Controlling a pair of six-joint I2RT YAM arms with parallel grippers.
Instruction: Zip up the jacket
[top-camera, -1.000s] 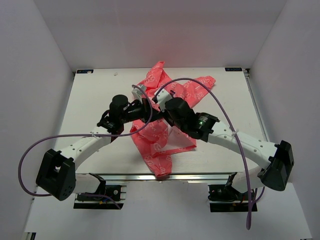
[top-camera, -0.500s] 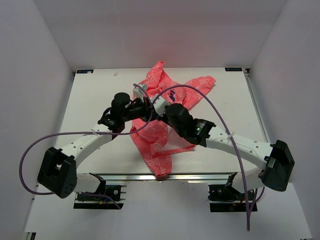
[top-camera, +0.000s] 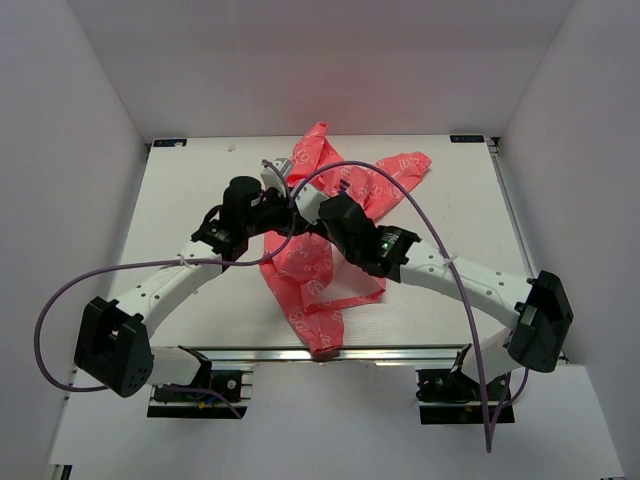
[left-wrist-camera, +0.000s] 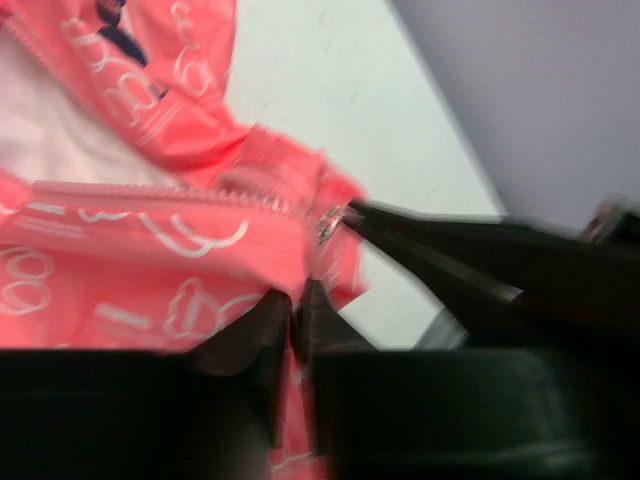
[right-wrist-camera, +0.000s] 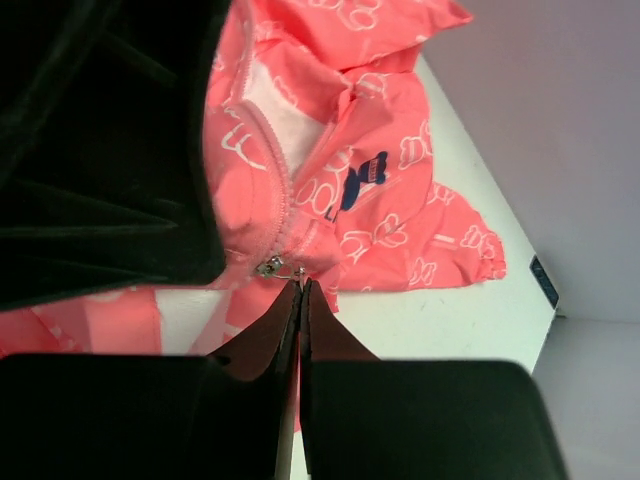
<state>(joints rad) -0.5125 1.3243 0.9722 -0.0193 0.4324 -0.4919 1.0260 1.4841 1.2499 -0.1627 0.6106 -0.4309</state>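
Note:
The coral-pink jacket (top-camera: 310, 272) lies crumpled at mid-table, one end hanging toward the front edge. Both grippers meet over its middle. My left gripper (top-camera: 288, 206) has opened slightly around the jacket's fabric beside the zipper, as the left wrist view (left-wrist-camera: 295, 300) shows. My right gripper (top-camera: 314, 212) is shut on the small metal zipper pull (right-wrist-camera: 300, 274), with the slider (right-wrist-camera: 267, 266) just to its left on the zipper teeth. The white lining (right-wrist-camera: 290, 120) and a dark printed tag (right-wrist-camera: 365, 180) show above the slider. The left gripper's black body hides the jacket's left part in the right wrist view.
The white table (top-camera: 180, 200) is walled on three sides. Purple cables (top-camera: 400, 185) arc over both arms. A metal rail (top-camera: 420, 352) runs along the front edge, with the arm bases below it.
Both grippers have moved together slightly toward the far side. The right arm has shifted only slightly.

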